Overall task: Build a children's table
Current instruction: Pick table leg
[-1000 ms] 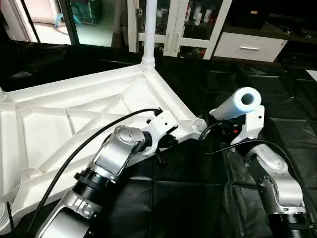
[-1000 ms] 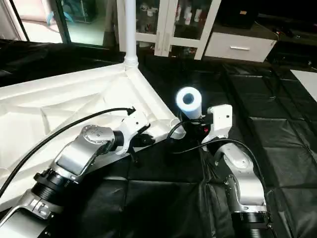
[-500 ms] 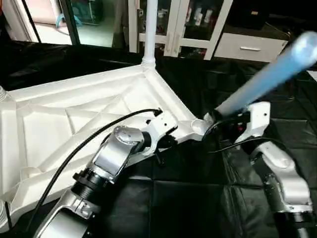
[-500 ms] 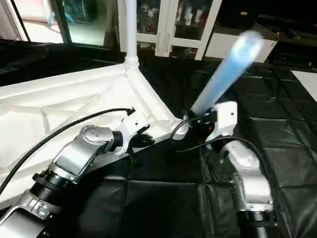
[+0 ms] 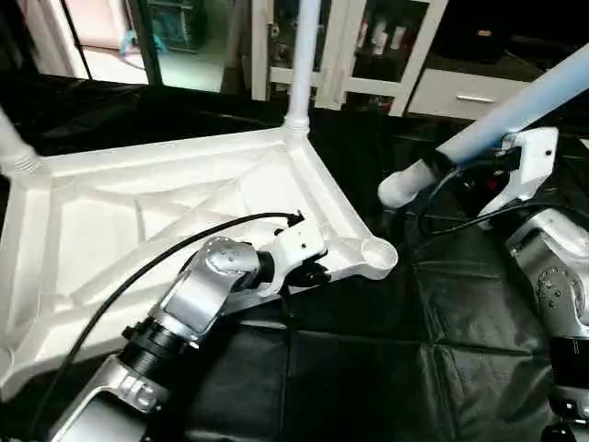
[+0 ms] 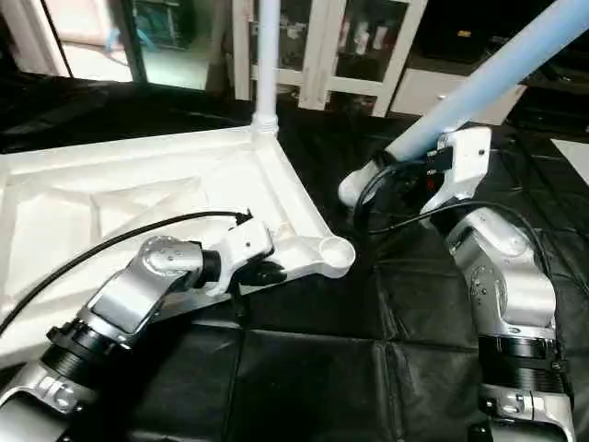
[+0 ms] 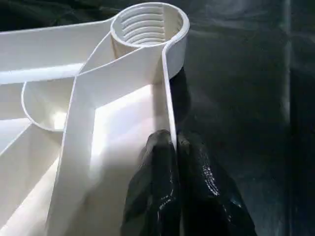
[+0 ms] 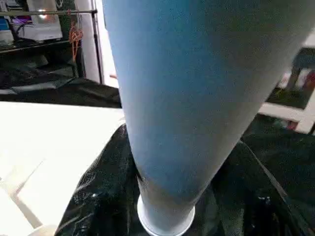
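The children's table top (image 5: 110, 230) lies upside down on the black sheet, ribs up. One white leg (image 5: 300, 55) stands in its far corner socket and another (image 5: 11, 147) in the left one. The near right socket (image 5: 379, 254) is empty, and its threads (image 7: 149, 24) show in the left wrist view. My left gripper (image 5: 308, 273) is shut on the top's rim beside that socket, one black finger (image 7: 160, 187) on each side of the wall. My right gripper (image 5: 451, 158) is shut on a third leg (image 5: 525, 106). That leg hangs tilted, thick end (image 5: 396, 189) low and to the right of the empty socket.
The work table's black sheet (image 5: 368, 368) spreads in front of and to the right of the top. White cabinets with glass doors (image 5: 368, 37) and a drawer unit (image 5: 460, 92) stand behind. A black cable (image 5: 138, 276) runs along my left arm.
My right arm has swung the leg from pointing at the camera to slanting up and to the right, its thick end now farther from the socket. The left gripper kept its hold. The camera shifted.
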